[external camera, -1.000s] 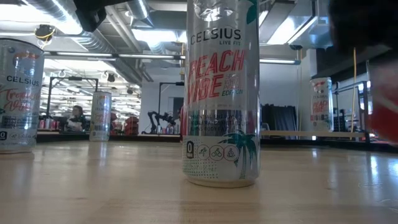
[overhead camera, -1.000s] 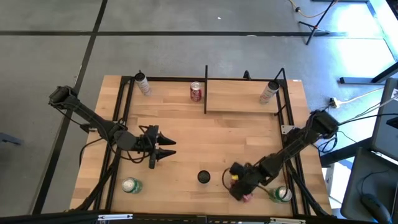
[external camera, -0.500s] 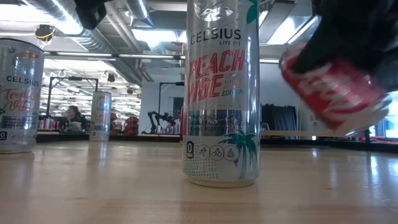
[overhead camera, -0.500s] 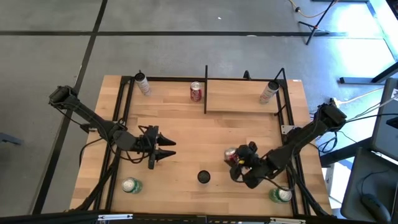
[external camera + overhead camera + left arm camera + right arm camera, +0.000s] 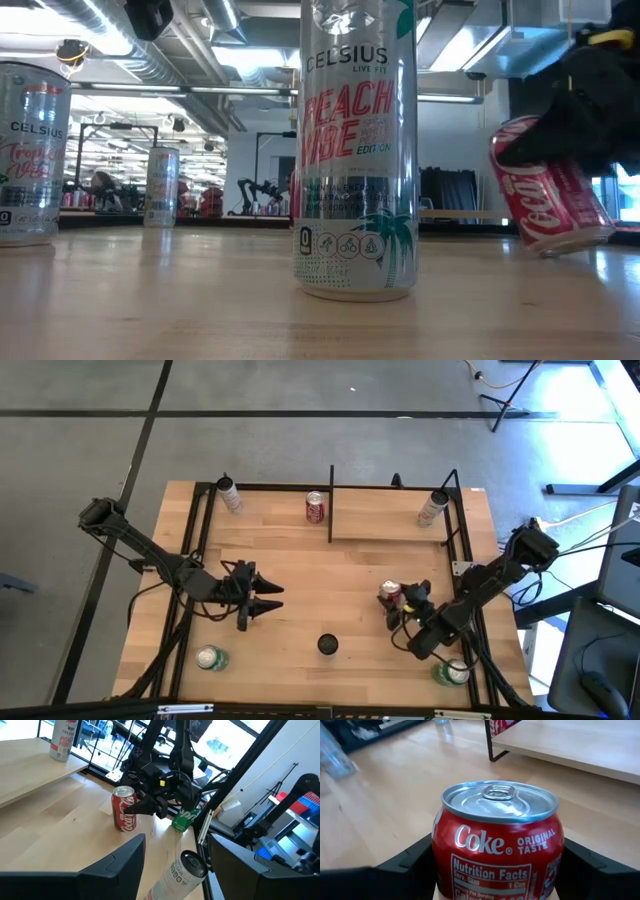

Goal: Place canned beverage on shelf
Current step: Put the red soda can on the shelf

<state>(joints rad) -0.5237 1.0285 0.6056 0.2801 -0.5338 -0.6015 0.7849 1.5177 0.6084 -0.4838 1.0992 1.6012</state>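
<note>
My right gripper is shut on a red Coke can right of the table's middle, in front of the shelf. The can also shows in the low view and the left wrist view. The shelf is a light board in black rods at the far side, with a tall can standing on it. My left gripper is open and empty at the table's left middle. My right gripper pinches the Coke can's side wall between its two fingers, below the can's top rim. The fingers come slanting down from the table's near right side. The can is tilted, its top toward the left; whether its bottom edge touches the table I cannot tell.
A second red can stands left of the shelf's post. A tall can stands at the far left, a Celsius can at the near middle, and green cans at the near left and near right.
My right gripper has carried the Coke can from near the table's front edge toward the far edge and a little right, toward the shelf. The can rose strongly tilted, then came lower and more upright.
</note>
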